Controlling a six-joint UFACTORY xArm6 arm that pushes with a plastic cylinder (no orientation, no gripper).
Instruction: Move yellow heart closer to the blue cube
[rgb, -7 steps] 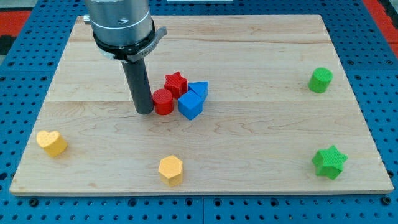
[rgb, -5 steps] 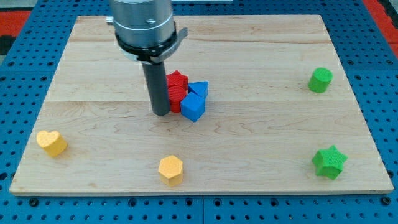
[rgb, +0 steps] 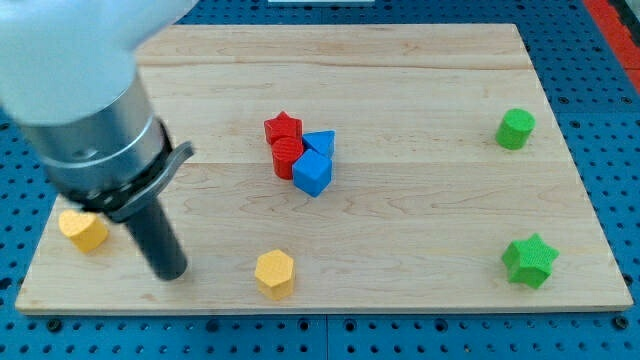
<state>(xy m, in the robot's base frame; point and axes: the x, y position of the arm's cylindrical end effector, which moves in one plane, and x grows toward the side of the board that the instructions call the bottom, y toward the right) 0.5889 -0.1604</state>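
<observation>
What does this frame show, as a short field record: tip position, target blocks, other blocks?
tip: my tip rests on the board near the view's bottom left
yellow heart: just left of the tip, partly hidden by the arm
blue cube: mid-board, clustered with a red cylinder, red star and a second blue block
heart to cube: far apart
others: yellow hexagon; green cylinder; green star

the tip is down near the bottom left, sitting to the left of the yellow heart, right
Not quite. The camera view shows my tip near the bottom left, but it sits to the right of the yellow heart, between it and the yellow hexagon block.
</observation>
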